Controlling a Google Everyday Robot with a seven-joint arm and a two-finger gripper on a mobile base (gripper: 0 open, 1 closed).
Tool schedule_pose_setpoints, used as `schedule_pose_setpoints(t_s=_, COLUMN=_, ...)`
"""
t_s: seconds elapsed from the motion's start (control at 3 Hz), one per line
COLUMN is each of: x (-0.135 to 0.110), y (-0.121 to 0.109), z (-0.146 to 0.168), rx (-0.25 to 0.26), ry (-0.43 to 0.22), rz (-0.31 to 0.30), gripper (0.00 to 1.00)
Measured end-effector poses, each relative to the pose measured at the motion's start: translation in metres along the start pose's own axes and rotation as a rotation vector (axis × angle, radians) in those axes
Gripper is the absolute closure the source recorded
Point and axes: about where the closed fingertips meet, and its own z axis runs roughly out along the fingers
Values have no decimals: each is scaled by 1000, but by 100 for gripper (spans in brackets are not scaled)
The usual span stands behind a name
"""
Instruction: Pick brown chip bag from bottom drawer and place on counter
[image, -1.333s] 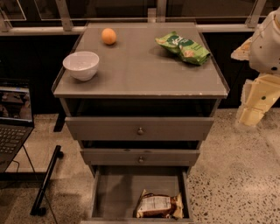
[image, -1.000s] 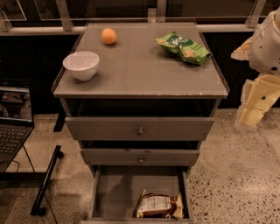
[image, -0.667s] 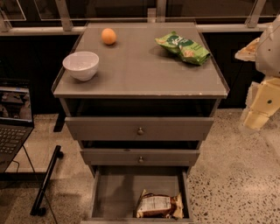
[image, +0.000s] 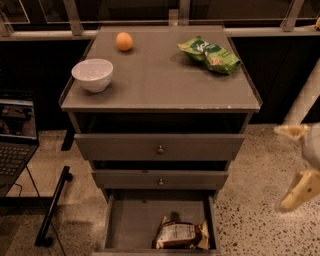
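The brown chip bag (image: 181, 234) lies in the open bottom drawer (image: 131, 222), at its front right, with the white label panel facing up. The counter (image: 155, 75) is the grey cabinet top above it. My gripper (image: 291, 168) hangs at the right edge of the view, beside the cabinet and just above counter height. Its two cream fingers (image: 300, 189) stand apart with nothing between them. It is well right of and above the bag.
On the counter stand a white bowl (image: 93, 74) at the front left, an orange (image: 124, 41) at the back left and a green chip bag (image: 209, 54) at the back right. The two upper drawers (image: 160, 146) stick out slightly. A laptop (image: 15, 145) sits at left.
My gripper has moved down along the right side of the cabinet, from well above counter height to just above it. The bag and the counter items have not moved.
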Motion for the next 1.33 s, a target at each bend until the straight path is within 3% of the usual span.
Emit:
schedule_pose_setpoints(t_s=0.33, x=58, y=12, z=70, rx=7, ry=-203, rz=118, gripper=0)
schedule_pose_setpoints(t_s=0.67, x=98, y=-1, z=119, rx=94, ry=-384, rz=182, gripper=0)
schedule_pose_setpoints(t_s=1.0, x=132, y=-1, z=179, rx=79, ry=-451, rz=225, gripper=0)
schedule_pose_setpoints(t_s=1.33, x=138, y=5, z=197, rx=53, ry=-467, rz=248, gripper=0)
